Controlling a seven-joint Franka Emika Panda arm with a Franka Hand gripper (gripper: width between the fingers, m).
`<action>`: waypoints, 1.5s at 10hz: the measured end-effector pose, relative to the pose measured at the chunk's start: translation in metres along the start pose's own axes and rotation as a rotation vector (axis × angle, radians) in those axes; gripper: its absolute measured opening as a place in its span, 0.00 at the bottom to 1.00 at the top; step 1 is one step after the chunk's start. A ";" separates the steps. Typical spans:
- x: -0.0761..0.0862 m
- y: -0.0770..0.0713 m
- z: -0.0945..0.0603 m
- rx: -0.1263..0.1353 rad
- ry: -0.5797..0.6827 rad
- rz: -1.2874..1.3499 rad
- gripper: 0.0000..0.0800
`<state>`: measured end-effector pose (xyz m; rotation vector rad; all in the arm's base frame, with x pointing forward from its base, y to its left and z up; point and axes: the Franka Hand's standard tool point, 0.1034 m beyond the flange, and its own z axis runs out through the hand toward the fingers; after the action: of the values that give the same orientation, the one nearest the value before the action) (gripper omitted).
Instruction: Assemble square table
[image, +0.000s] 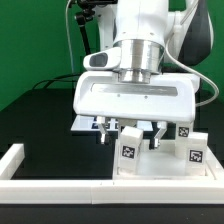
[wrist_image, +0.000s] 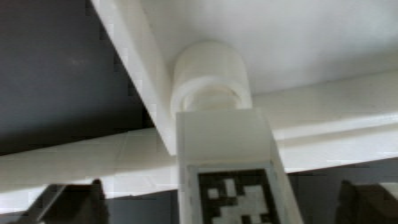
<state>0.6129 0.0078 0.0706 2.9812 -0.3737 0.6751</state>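
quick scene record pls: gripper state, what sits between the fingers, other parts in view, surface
gripper: gripper open, over the parts, holding nothing
between fingers: upright white leg with a tag; fingers apart on either side, no contact visible
leg seat: lower end of the leg meets a corner socket of the tabletop; whether it is fully seated cannot be told
other parts: second tagged leg at the exterior view's right
surface: black table, white low wall in front

Square table, white plastic, part-built: tabletop (image: 150, 165) lies flat on the black bench near the white front wall, largely hidden. Three tagged legs stand upright on it: front (image: 129, 148), right (image: 195, 150), rear right (image: 184, 131). Wrist view: front leg (wrist_image: 224, 165) apparently seated in a corner socket (wrist_image: 214, 85).
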 end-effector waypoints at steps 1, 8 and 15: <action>0.001 -0.002 -0.002 0.006 -0.067 0.010 0.81; 0.010 0.010 -0.004 0.021 -0.497 0.068 0.81; 0.013 0.013 -0.002 -0.042 -0.573 0.290 0.36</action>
<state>0.6198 -0.0075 0.0784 3.0527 -0.8454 -0.1985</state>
